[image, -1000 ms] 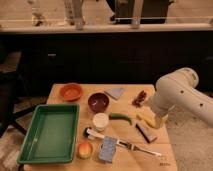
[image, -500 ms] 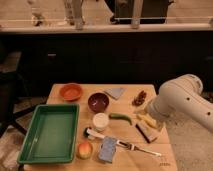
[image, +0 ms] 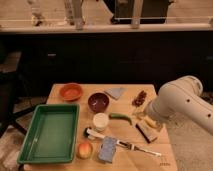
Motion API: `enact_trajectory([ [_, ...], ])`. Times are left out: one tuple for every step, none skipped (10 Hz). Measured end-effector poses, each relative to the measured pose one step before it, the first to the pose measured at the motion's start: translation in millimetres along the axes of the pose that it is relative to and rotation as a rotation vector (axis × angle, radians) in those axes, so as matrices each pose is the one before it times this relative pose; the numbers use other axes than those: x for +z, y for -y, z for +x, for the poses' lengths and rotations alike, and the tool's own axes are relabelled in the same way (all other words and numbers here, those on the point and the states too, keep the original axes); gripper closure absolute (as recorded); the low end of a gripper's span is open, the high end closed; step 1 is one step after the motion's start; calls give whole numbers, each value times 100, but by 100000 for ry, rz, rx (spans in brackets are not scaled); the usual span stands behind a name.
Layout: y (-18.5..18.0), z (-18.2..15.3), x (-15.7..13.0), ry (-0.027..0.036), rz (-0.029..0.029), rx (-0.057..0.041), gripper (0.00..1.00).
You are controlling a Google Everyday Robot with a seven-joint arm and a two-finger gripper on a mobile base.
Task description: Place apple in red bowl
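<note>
Sitting lower centre of frame, apple (image: 84, 149) rests on bench (image: 165, 152) just right of green tray (image: 50, 133), w/ blue sponge (image: 108, 149) beside it. Red bowl (image: 71, 91) upper left on bench, well apart from apple. End effector (image: 148, 121) at right over bench edge, released, nothing held.

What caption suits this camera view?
Robot arm's pincer hovers at table's right; apple waits by green tray, red bowl empty.
</note>
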Motion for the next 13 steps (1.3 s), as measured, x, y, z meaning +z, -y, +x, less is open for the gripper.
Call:
enact_trajectory([
  [1143,-880,262,-410,-1083,-5058,20],
  [997,-685,186,-304,-779,-3724,20],
  [1748,-1189,353,-230,-1255,-4915,20],
  [1950,-1188,341,-108,-1230,-5200,20],
  [1913,-1138,276,214,-893,-5459,20],
  [1328,-750,237,-142,-1421,-4955,20],
  [1193,-653,335,496,-1416,-4223,20],
  [1618,-449,501,357,-1328,-4944,20],
  [1144,-333,445,898,-838,-3124,20],
  [281,-216,387,783,-1359,-1340,20],
  [1086,-262,659,636,-1571,-2423,20],
  [1035,-299,417,775,-301,-1582,20],
  [604,-204,342,288,-791,-1124,20],
])
